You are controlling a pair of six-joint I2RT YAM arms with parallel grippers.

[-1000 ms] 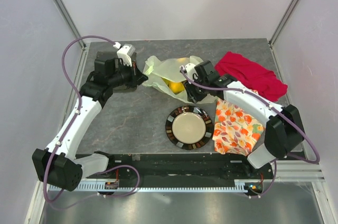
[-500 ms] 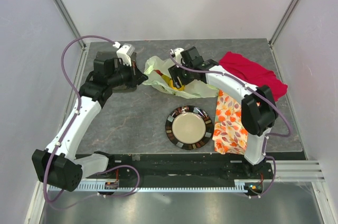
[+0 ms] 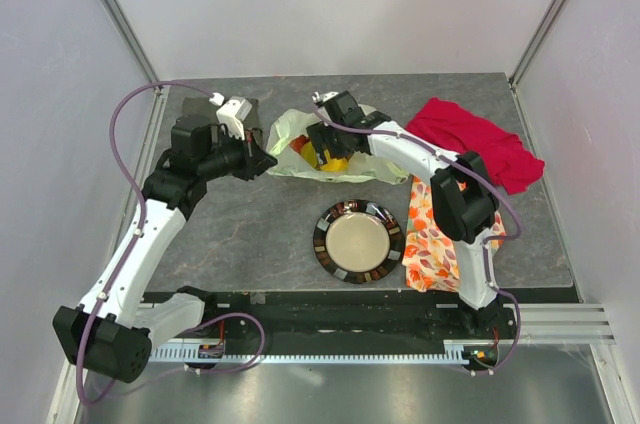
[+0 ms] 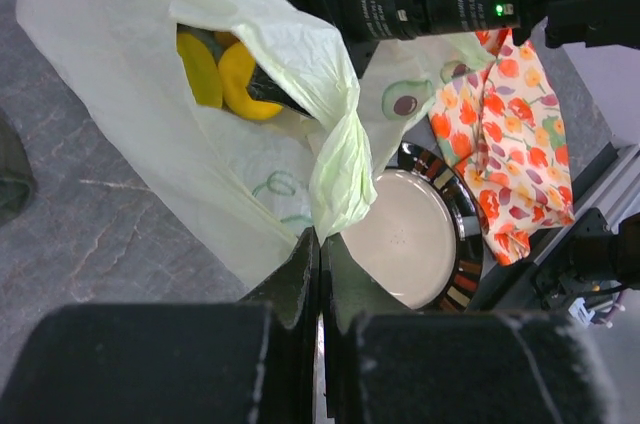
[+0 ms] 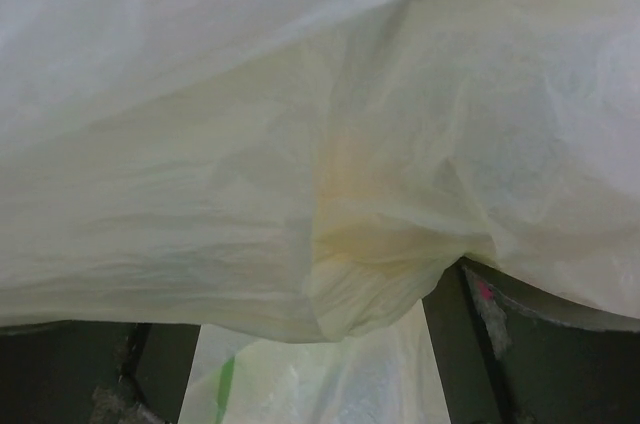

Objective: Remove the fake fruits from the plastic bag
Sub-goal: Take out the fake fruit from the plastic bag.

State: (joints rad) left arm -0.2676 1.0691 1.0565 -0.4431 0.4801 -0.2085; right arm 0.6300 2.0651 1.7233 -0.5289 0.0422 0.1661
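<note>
The pale yellow-green plastic bag [image 3: 300,129] lies at the back middle of the table, its mouth facing left. My left gripper [image 4: 320,239] is shut on a twisted strip of the bag's rim [image 4: 340,169] and holds it up. Two yellow fake fruits [image 4: 240,79] show inside the mouth, and yellow also shows in the top view [image 3: 337,162]. My right gripper [image 3: 325,147] sits in the bag's mouth. In its wrist view the plastic bag film [image 5: 320,144] fills the frame. Its dark fingers [image 5: 520,344] stand wide apart, open, with a fold of film hanging between them.
A dark-rimmed plate [image 3: 325,244] sits in front of the bag. The orange-flowered cloth [image 3: 445,234] lies right of the plate, under the right arm. A red cloth [image 3: 475,139] is at the back right. A dark cloth [image 4: 12,179] lies left of the bag.
My right gripper swung left and back into the bag's mouth, and its fingers spread apart. The left arm shifted slightly toward the front, still pinching the bag's rim.
</note>
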